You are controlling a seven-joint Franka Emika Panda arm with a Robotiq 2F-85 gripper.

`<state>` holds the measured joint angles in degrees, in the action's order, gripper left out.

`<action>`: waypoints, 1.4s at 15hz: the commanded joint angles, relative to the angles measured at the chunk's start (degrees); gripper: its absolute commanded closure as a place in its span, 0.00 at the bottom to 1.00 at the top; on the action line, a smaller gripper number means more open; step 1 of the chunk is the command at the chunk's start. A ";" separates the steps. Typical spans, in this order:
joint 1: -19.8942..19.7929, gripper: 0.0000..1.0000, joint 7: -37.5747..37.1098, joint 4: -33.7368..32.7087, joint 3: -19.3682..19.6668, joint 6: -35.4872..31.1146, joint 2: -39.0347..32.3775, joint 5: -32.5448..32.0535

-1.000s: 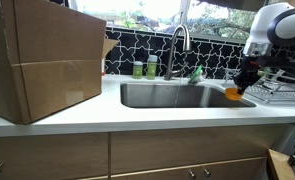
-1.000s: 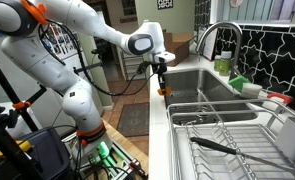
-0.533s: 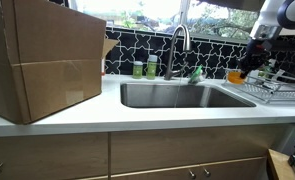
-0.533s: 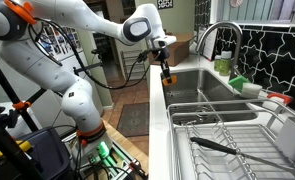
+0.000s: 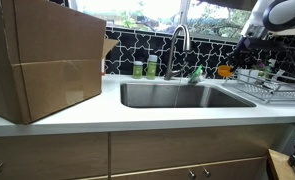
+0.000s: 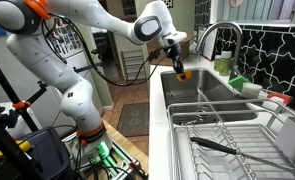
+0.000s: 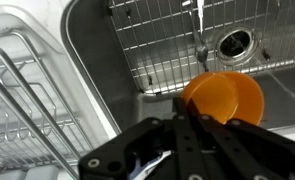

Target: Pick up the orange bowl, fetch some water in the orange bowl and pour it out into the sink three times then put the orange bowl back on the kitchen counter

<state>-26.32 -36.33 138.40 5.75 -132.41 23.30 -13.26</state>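
Observation:
My gripper point(image 7: 192, 108) is shut on the rim of the orange bowl point(image 7: 227, 97) and holds it in the air over the sink point(image 7: 157, 40). The bowl shows as a small orange shape in both exterior views point(image 5: 225, 71) point(image 6: 183, 73), raised above the steel sink point(image 5: 182, 95) point(image 6: 202, 87), with the gripper point(image 6: 177, 64) above it. The curved faucet point(image 5: 180, 42) point(image 6: 215, 35) stands at the back of the sink. The white kitchen counter point(image 5: 77, 117) runs along the front.
A large brown cardboard box point(image 5: 42, 55) stands on the counter. Green bottles point(image 5: 145, 68) and a green sponge-like thing point(image 5: 196, 73) sit behind the sink. A wire dish rack point(image 6: 222, 135) point(image 7: 27, 95) stands beside the sink. The sink bottom holds a wire grid and a drain point(image 7: 234, 42).
The gripper has lifted the orange bowl higher and moved it a little sideways.

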 commanded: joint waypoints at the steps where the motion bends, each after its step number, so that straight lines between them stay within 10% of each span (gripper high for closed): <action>1: 1.44 0.99 -3.64 -8.94 1.47 -3.24 -11.92 2.22; 21: 10.35 0.99 8.54 -22.31 6.05 -9.50 -27.01 23.58</action>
<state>-17.15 -30.41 116.91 10.47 -140.78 -2.47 7.17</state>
